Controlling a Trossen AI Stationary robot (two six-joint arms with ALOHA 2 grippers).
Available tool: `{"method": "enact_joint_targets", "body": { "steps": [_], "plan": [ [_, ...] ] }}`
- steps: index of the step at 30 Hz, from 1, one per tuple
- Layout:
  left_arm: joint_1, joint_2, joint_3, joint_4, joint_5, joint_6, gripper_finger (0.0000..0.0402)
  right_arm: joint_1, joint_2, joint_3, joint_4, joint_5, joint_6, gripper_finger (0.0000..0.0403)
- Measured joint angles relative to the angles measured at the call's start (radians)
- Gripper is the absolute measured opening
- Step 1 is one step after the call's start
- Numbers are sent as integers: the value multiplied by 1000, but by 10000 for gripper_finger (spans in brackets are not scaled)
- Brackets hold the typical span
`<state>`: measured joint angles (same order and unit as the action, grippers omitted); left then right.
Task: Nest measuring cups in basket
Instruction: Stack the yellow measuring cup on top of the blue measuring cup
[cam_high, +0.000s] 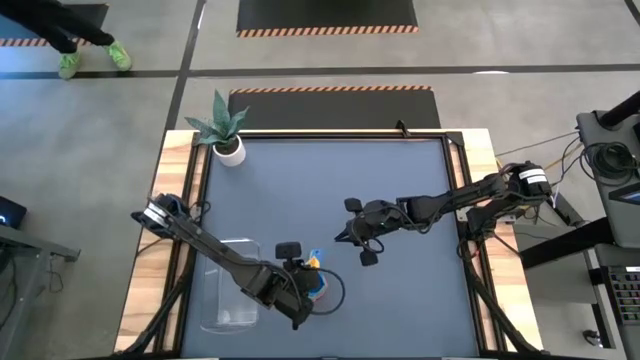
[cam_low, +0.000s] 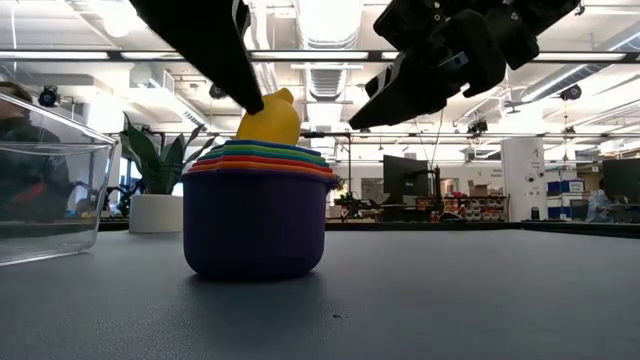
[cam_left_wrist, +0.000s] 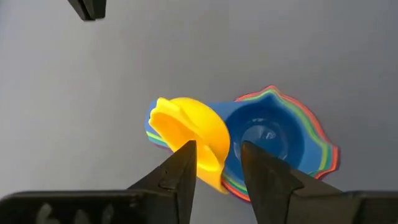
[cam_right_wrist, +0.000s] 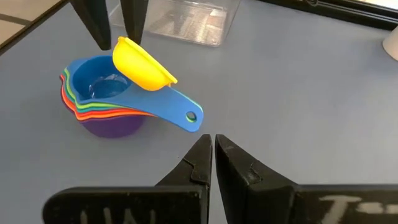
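Item one: the stack of measuring cups (cam_right_wrist: 106, 102). We find it on the dark table (cam_high: 400, 310), near the front edge and left of centre, just right of the basket. Purple sits at the bottom; red, orange, green and teal rims show above it, and the blue cup (cam_left_wrist: 264, 138) lies on top with its handle sticking out sideways.

Item two: the yellow cup (cam_right_wrist: 142, 64). We see it tilted on its side over the blue cup's handle and rim, not seated in the stack.

Item three: the basket (cam_high: 228, 285). Clear, rectangular, it stands at the near left of the table; we see no cups in it.

Item four: the left gripper (cam_left_wrist: 216, 163). It hangs over the stack, jaws parted, one finger on either side of the yellow cup's edge; we cannot tell whether they press it.

Item five: the right gripper (cam_right_wrist: 213, 144). It hovers right of the stack, above the table's middle, jaws pressed together on nothing.

Item six: a potted plant (cam_high: 226, 130) at the far left corner.
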<state>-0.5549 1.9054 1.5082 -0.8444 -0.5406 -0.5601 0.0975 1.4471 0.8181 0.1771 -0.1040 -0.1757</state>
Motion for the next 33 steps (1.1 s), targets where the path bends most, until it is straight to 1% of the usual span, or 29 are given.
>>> {"method": "enact_joint_targets", "body": {
  "steps": [3, 6, 13, 19, 22, 24, 27, 28, 30, 31, 33],
  "plan": [
    [0, 3, 0, -5, 0, 1, 100, 0, 0, 0, 0, 0, 1, 9],
    [0, 3, 0, -5, 0, 17, 81, 0, 0, 0, -1, 0, 2, 9],
    [0, 3, 0, -9, 1, 24, 9, 0, 0, 0, -1, 0, 3, 9],
    [0, 2, 0, -9, 1, 24, 4, 0, 0, 0, -1, 0, 7, 9],
    [-2, -4, 3, -24, 1, 66, 1, 0, 0, 0, -1, 0, 7, 9],
    [-6, -6, 24, -47, 2, 170, 1, 0, 0, 0, -1, 0, 7, 9],
    [-21, -6, 65, -74, 22, 460, 1, 0, 0, 0, -1, 0, 3, 9],
    [-24, -6, 76, -73, 51, 567, 1, 0, 0, 0, -1, 0, 3, 9],
    [-27, -8, 87, -81, 149, 761, 1, 0, 0, 0, -1, 0, 4, 9],
    [-27, -8, 89, -95, 194, 833, 1, 0, 0, 0, 0, 0, 6, 9],
    [-26, -8, 89, -107, 225, 935, 0, 0, 0, 0, 0, 0, 13, 9]
  ]
}}
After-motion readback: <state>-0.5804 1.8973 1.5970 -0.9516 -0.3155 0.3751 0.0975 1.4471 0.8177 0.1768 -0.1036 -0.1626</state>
